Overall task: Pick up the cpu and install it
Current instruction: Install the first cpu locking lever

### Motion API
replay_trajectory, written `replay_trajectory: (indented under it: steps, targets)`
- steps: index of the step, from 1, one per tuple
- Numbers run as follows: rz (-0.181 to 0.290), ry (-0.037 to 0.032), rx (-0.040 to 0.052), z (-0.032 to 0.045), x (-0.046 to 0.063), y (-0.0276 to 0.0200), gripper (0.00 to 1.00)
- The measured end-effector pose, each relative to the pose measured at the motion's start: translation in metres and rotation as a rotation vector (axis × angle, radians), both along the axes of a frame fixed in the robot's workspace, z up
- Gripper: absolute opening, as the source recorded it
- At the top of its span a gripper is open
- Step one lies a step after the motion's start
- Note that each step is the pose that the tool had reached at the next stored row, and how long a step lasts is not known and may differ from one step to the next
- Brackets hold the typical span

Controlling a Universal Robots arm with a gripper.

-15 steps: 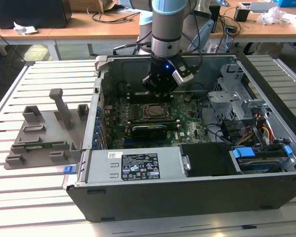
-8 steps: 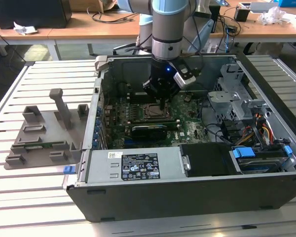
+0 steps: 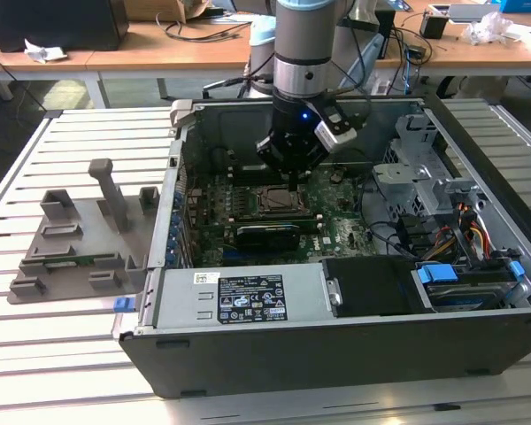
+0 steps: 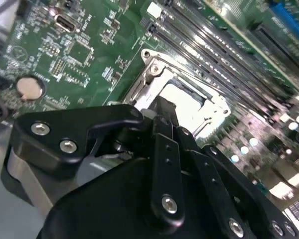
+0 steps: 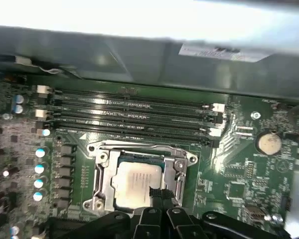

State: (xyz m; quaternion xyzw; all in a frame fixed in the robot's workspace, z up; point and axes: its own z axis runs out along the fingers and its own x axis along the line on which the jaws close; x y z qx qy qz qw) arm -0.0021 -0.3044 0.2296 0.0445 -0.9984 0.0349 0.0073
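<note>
One cpu (image 5: 135, 181) lying in the socket frame (image 5: 102, 172) on the green board (image 5: 239, 169), gripper (image 5: 157, 196) just above its edge, fingers shut on nothing; risk: sideways nudge could tilt chip, bending contacts.

the cpu (image 5: 135, 181), in the first wrist view: a small flat square chip with a pale, dull silver metal top and a thin darker rim. it lies flat and level inside the square metal-framed socket (image 5: 102, 172) on the green motherboard (image 5: 239, 174), its edges parallel to the frame. faint print marks its top. in the second wrist view the cpu (image 4: 187, 102) appears as a bright glaring square within the same frame, just beyond the tip of my tool (image 4: 162, 112).
</note>
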Motion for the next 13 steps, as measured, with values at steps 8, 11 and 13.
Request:
replay_trajectory:
  steps: [8, 11, 13]
  targets:
    - [0.0, 0.0, 0.0, 0.0169, 0.0, 0.0, 0.11]
    - [0.0, -0.0001, 0.0001, 0.0271, 0.0, 0.0, 0.11]
    - [0.0, 0.0, 0.0, 0.0313, 0.0, 0.0, 0.11]
